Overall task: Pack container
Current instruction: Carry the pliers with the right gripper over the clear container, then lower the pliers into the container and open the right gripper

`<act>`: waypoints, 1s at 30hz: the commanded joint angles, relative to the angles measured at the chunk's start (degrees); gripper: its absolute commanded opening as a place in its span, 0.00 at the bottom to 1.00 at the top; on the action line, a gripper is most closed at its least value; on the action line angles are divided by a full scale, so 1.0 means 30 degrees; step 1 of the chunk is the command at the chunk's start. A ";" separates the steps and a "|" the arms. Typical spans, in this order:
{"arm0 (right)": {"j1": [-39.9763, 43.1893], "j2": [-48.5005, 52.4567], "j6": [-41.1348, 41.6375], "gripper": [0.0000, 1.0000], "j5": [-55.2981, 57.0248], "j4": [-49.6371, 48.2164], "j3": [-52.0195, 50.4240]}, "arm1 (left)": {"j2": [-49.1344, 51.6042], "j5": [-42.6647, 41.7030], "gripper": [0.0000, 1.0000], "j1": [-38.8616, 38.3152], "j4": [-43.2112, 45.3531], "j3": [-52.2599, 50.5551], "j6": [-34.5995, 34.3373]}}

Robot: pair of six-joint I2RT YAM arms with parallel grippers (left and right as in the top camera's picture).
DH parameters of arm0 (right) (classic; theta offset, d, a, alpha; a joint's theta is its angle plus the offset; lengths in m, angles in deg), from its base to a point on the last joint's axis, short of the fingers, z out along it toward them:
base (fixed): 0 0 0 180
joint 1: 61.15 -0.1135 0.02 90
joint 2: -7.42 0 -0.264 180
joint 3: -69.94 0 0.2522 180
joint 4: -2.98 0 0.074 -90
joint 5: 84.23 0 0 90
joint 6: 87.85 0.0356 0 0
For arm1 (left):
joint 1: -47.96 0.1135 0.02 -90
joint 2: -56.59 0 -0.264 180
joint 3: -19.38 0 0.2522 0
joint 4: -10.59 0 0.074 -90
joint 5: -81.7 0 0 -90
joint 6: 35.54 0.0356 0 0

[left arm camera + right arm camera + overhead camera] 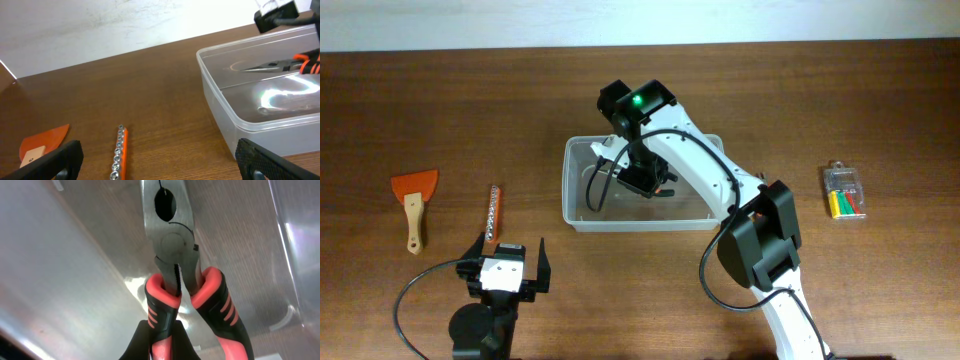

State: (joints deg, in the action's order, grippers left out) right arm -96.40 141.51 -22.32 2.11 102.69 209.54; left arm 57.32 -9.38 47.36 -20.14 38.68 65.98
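Observation:
The container is a large clear plastic tub at the table's middle. My right gripper reaches down inside it, shut on one red-and-black handle of the pliers. In the right wrist view the gripper clamps the left handle, and the pliers point their steel nose away over the tub's floor. The left wrist view shows the tub with the pliers held in it. My left gripper is open and empty near the front edge, also seen in the left wrist view.
An orange socket rail lies just beyond the left gripper, also in the left wrist view. An orange scraper with a wooden handle lies at far left. A small clear case with coloured pieces sits at the right.

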 commanded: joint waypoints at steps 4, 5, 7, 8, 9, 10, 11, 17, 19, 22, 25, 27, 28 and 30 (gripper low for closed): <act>0.0022 -0.0532 -0.0780 0.04 0.0160 -0.1209 -0.1377 | -0.0146 -0.0197 0.99 0.0095 0.0022 -0.0102 -0.0095; 0.0022 -0.0532 -0.0787 0.04 0.0160 -0.1370 -0.1508 | -0.0146 -0.0197 0.99 0.0095 0.0022 -0.0102 -0.0095; 0.0036 -0.0532 -0.0780 0.04 0.0146 -0.1647 -0.1639 | -0.0146 -0.0197 0.99 0.0095 0.0022 -0.0102 -0.0095; 0.0036 -0.0532 -0.0787 0.05 0.0095 -0.1902 -0.1785 | -0.0146 -0.0197 0.99 0.0095 0.0022 -0.0102 -0.0095; 0.0036 -0.0532 -0.0787 0.05 0.0095 -0.2127 -0.1923 | -0.0146 -0.0197 0.99 0.0095 0.0022 -0.0102 -0.0095; 0.0036 -0.0532 -0.0787 0.05 0.0095 -0.2390 -0.2098 | -0.0146 -0.0197 0.99 0.0095 0.0022 -0.0102 -0.0095; 0.0051 -0.0532 -0.0794 0.05 0.0095 -0.2637 -0.2288 | -0.0146 -0.0197 0.99 0.0095 0.0022 -0.0102 -0.0095; 0.0321 -0.0532 -0.0780 0.05 0.0066 -0.3315 -0.2965 | -0.0146 -0.0197 0.99 0.0095 0.0022 -0.0102 -0.0095; 0.0532 -0.0532 -0.0787 0.05 -0.0189 -0.3432 -0.3133 | -0.0146 -0.0197 0.99 0.0095 0.0022 -0.0102 -0.0095; 0.0874 -0.0532 -0.0794 0.14 -0.0525 -0.3687 -0.3439 | -0.0146 -0.0197 0.99 0.0095 0.0022 -0.0102 -0.0095; 0.1217 -0.0532 -0.0852 0.15 -0.0721 -0.3905 -0.3738 | -0.0146 -0.0197 0.99 0.0095 0.0022 -0.0102 -0.0095; 0.1421 -0.0517 -0.0852 0.15 -0.0721 -0.3905 -0.3767 | -0.0146 -0.0197 0.99 0.0095 0.0022 -0.0102 -0.0095; 0.1552 -0.0517 -0.0852 0.15 -0.0714 -0.3912 -0.3767 | -0.0146 -0.0197 0.99 0.0095 0.0022 -0.0102 -0.0095; 0.1668 -0.0517 -0.0845 0.15 -0.0721 -0.3912 -0.3767 | -0.0146 -0.0197 0.99 0.0095 0.0022 -0.0102 -0.0095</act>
State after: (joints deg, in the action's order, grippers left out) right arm -92.22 141.51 -24.81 0.71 91.13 198.42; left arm 57.32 -9.38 47.36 -20.12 38.68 65.98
